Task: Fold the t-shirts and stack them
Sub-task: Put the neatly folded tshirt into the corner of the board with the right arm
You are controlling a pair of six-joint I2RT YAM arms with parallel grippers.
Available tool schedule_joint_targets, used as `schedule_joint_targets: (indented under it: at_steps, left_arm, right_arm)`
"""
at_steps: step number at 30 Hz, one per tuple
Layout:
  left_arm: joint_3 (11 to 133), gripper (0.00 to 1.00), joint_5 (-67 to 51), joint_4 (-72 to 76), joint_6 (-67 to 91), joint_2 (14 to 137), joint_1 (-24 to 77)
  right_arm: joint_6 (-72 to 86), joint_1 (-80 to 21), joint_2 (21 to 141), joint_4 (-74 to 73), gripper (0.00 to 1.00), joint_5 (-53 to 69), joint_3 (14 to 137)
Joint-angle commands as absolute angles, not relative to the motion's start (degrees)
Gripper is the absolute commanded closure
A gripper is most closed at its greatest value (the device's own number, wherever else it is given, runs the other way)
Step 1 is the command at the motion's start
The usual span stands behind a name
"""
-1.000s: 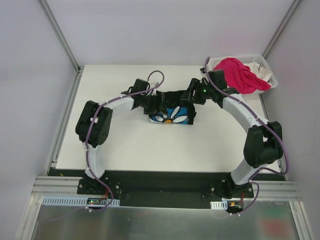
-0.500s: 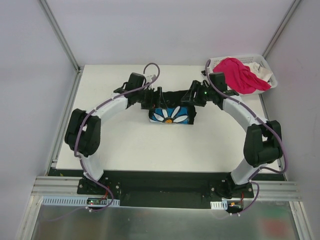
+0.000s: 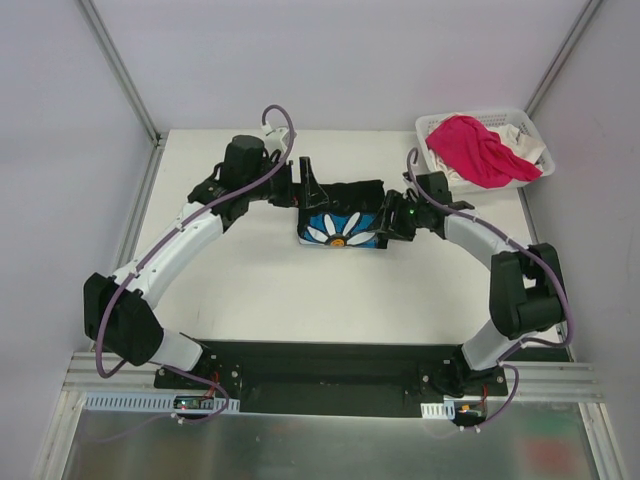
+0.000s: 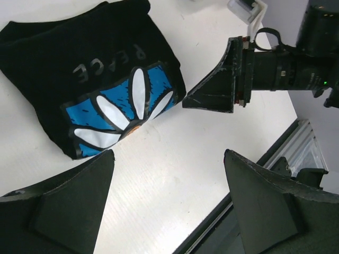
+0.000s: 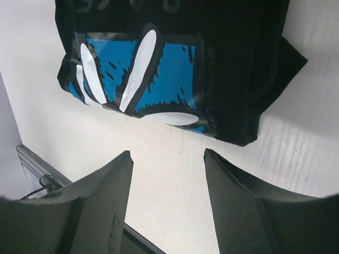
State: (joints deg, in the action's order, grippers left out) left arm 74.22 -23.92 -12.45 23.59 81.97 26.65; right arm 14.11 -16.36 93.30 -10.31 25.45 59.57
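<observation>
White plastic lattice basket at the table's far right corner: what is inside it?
A crumpled bright pink t-shirt fills most of the white lattice basket, lying over a white t-shirt that shows only along its right side. The basket floor, and anything under the shirts, is covered.

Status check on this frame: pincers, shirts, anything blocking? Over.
Left pincer open, empty; right pincer open, empty. Black shirt folded, lying between them. Pink shirt and white shirt in basket, not yet folded. Nothing in the way.
</observation>
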Motion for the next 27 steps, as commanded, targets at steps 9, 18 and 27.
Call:
schedule_joint_targets:
  at_steps: [9, 18, 27]
  left_arm:
    - [70.1, 0.16, -22.7, -14.0, 22.7, 78.6, 26.8]
    - [69.0, 0.17, -24.5, -14.0, 22.9, 78.5, 26.8]
    - [69.6, 0.17, -25.6, -14.0, 22.7, 79.6, 26.8]
  right_arm:
    - [12.8, -11.8, 99.0, -7.0, 0.40, 25.3, 63.8]
    - [13.9, -9.2, 105.6, -5.4, 0.40, 27.1, 68.0]
    - [16.5, -9.1, 110.7, -2.1, 0.40, 30.3, 70.3]
